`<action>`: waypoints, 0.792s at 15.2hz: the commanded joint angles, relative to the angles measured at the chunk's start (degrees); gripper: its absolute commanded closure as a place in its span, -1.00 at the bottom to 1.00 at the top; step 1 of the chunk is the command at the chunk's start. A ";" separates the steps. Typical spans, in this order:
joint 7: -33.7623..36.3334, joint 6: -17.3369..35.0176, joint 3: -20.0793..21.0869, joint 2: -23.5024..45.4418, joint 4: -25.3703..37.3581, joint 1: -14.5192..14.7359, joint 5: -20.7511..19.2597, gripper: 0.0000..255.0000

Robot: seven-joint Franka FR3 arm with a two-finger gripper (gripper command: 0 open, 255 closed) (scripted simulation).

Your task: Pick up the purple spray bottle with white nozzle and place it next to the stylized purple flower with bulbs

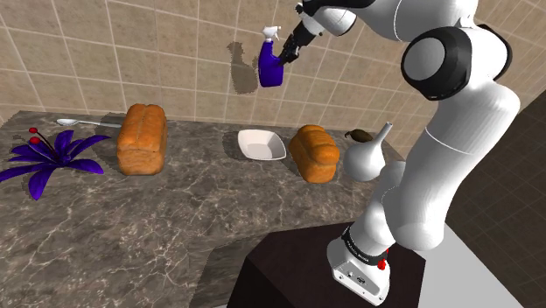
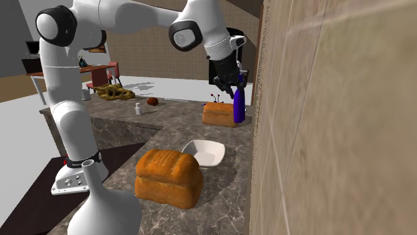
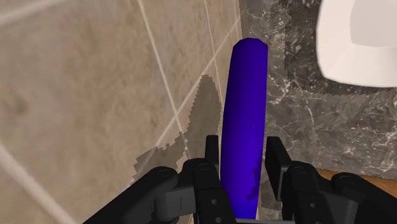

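A beige tiled wall (image 1: 131,52) backs a dark marbled worktop (image 1: 201,210). The pincer (image 1: 285,54) is clamped on the purple spray bottle (image 1: 270,68). In the wrist view its fingers press the bottle's body from both sides. The bottle hangs in the air with its white nozzle uppermost, close to the wall and clear of the worktop, casting a shadow on the tiles. In the shoulder view it is at twelve o'clock from a white bowl (image 1: 261,144). The purple flower (image 1: 48,156) with red bulbs lies well apart, at nine o'clock from the bowl, beyond a bread loaf (image 1: 142,138). A second loaf (image 1: 315,152) sits at the bowl's three o'clock.
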 commanded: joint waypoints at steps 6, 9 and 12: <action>1.89 -4.95 -0.36 -0.14 5.11 -0.23 -1.16 1.00; 2.42 -7.29 -0.49 0.24 7.71 -0.59 -1.14 1.00; 6.73 -5.03 0.40 -3.51 4.50 2.79 -5.66 1.00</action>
